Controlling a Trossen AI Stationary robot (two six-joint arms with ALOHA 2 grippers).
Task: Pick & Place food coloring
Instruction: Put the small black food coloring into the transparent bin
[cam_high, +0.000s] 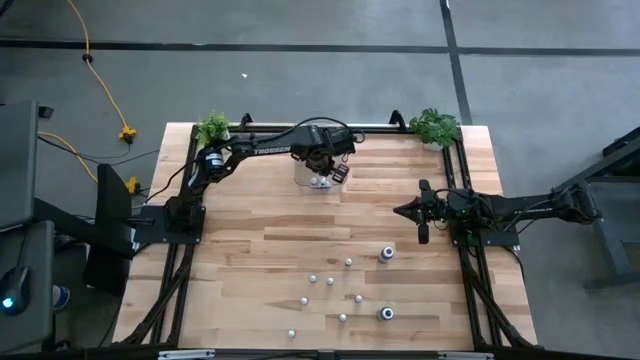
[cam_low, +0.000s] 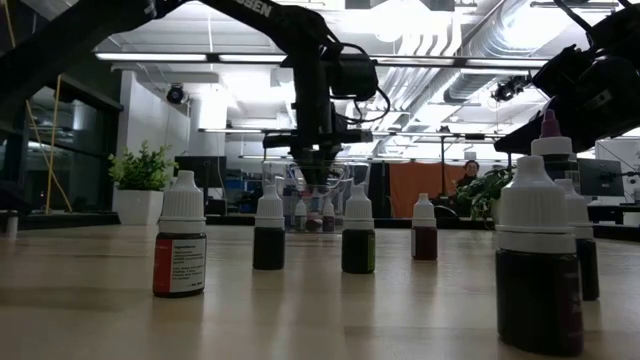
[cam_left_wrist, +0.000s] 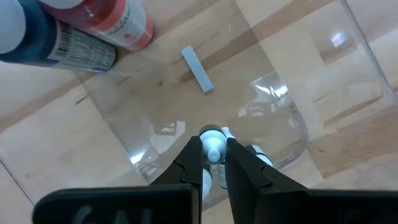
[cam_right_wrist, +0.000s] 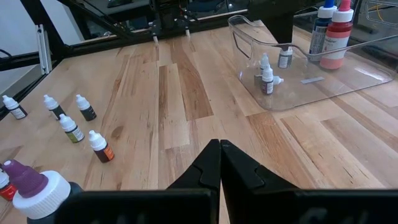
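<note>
Small bottle (cam_left_wrist: 213, 148) pinched in my left gripper (cam_left_wrist: 214, 163), inside clear bin (cam_left_wrist: 348, 37) near tabletop's far edge. Other bottles (cam_high: 347, 263) scattered toward near edge. My right gripper (cam_right_wrist: 220, 163) closed, empty, waiting by right edge.

Grey floor (cam_high: 300, 90) around the wooden table (cam_high: 260, 250); ceiling strip lights (cam_low: 180, 57) and ducts (cam_low: 450, 30) overhead.

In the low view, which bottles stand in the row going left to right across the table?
Red-labelled bottle → dark bottle → dark green-tinted bottle → small reddish bottle → large dark bottle nearest the camera.
</note>
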